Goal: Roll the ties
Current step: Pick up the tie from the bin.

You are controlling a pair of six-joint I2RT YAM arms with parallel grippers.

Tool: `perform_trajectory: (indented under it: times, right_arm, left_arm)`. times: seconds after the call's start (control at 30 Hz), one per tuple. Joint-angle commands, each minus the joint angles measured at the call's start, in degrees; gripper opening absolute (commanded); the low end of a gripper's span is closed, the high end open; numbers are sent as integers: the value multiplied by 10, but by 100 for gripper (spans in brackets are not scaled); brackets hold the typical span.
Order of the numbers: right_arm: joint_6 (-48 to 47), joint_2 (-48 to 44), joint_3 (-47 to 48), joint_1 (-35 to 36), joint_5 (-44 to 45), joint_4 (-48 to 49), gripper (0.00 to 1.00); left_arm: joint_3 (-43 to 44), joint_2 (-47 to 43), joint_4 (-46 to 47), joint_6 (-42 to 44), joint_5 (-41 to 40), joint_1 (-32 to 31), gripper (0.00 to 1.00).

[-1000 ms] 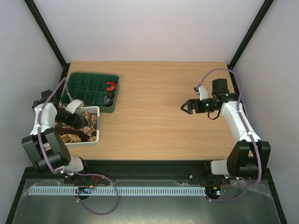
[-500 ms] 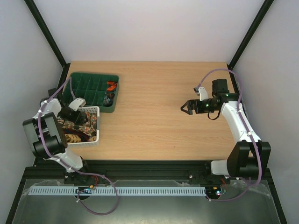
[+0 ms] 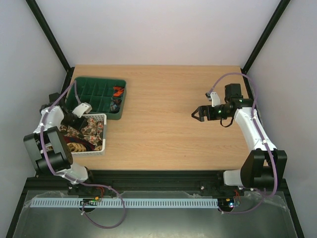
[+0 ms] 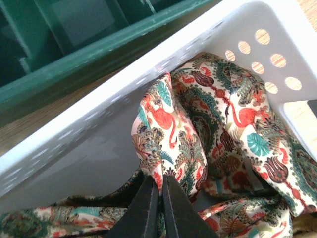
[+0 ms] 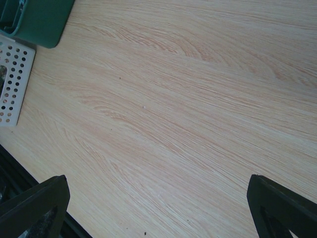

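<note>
Top external view: I see the wooden table (image 3: pixel 168 139), a green tray (image 3: pixel 99 79) at its far left corner, and a white basket (image 3: pixel 89 151) just beside the tray's near side, at the left edge, with ties (image 3: pixel 91 128) heaped inside. My left gripper (image 4: pixel 161 179) pinches a fold of the floral tie (image 4: pixel 198 124) in the basket. My right gripper (image 3: pixel 194 114) hovers over the table's right half, jaws spread.

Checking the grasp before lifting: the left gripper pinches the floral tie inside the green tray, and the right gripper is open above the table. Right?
Wrong container: the left gripper pinches the floral tie inside the white basket, as the left wrist view shows. The right gripper is open above the table.
</note>
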Motion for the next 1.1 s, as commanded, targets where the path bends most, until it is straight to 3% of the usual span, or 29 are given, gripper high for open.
perform_trajectory:
  times: [0.0, 0.23, 0.5, 0.67, 0.87, 1.07]
  right_arm:
    - [-2, 8, 20, 4, -6, -26, 99]
    - [5, 18, 32, 4, -15, -20, 99]
    - [13, 23, 47, 4, -32, -17, 99]
    - [16, 14, 43, 4, -33, -16, 99]
    - [12, 2, 46, 4, -18, -19, 98]
    - [11, 5, 60, 3, -7, -18, 99]
  left_arm:
    - [52, -35, -81, 11, 42, 29, 2]
    - [156, -78, -140, -46, 146, 52, 2]
    - [319, -87, -99, -212, 266, 33, 2]
    - [370, -117, 75, -395, 300, -8, 2]
    - [382, -144, 398, -626, 247, -61, 2]
    - [549, -47, 504, -730, 196, -122, 2]
